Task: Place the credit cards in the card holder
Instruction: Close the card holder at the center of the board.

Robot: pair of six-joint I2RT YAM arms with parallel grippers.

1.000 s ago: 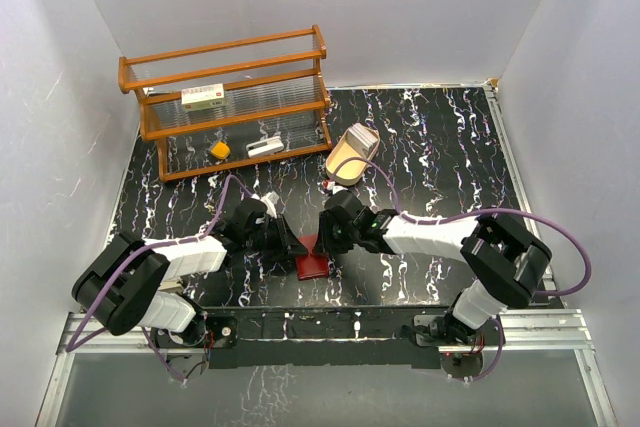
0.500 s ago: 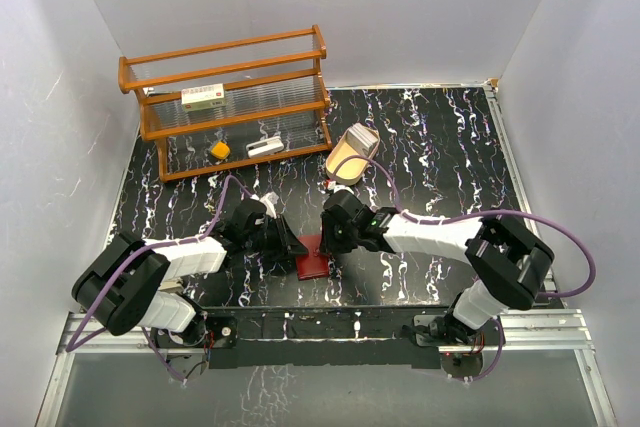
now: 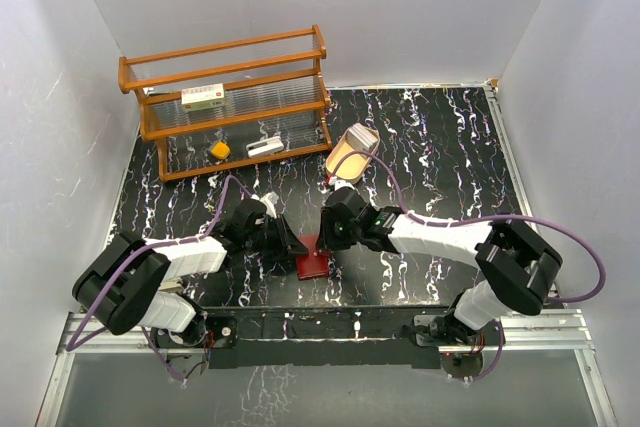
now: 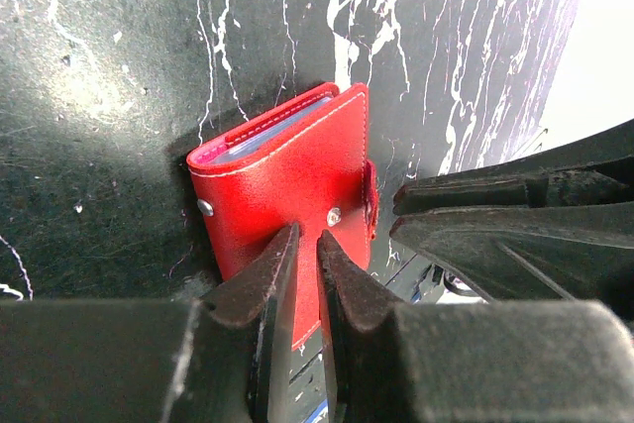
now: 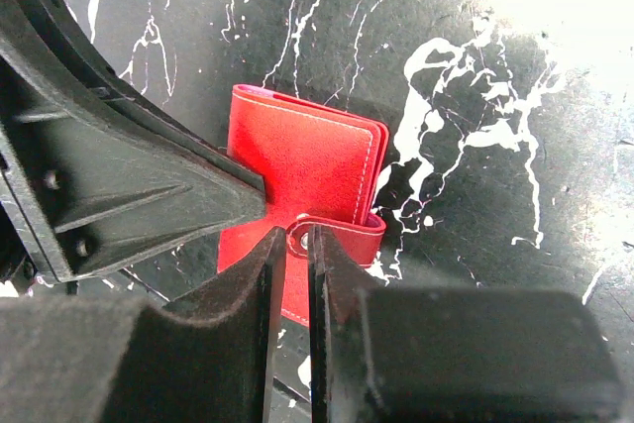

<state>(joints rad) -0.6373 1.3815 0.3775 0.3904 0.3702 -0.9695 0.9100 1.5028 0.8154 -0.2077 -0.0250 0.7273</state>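
Your L end effector (image 4: pixel 307 245) is pressed nearly together, only a thin slit left, with its tips on the red cover of the card holder (image 4: pixel 287 170). The R end effector (image 5: pixel 295 245) is also near-closed, its tips by the snap tab (image 5: pixel 342 228). The holder lies folded on the desk (image 3: pixel 440 157) at approx. 6 o'clock, btwn both tips. Pale layers (image 4: pixel 272 133) peek from its 12 o'clock edge in the L wrist view; you can't tell what they are. A tan tray (image 3: pixel 350 155) sits at 12 o'clock from it.

The left fingers (image 4: pixel 260 289) seemingly hide the card holder's (image 4: pixel 287 170) near edge.
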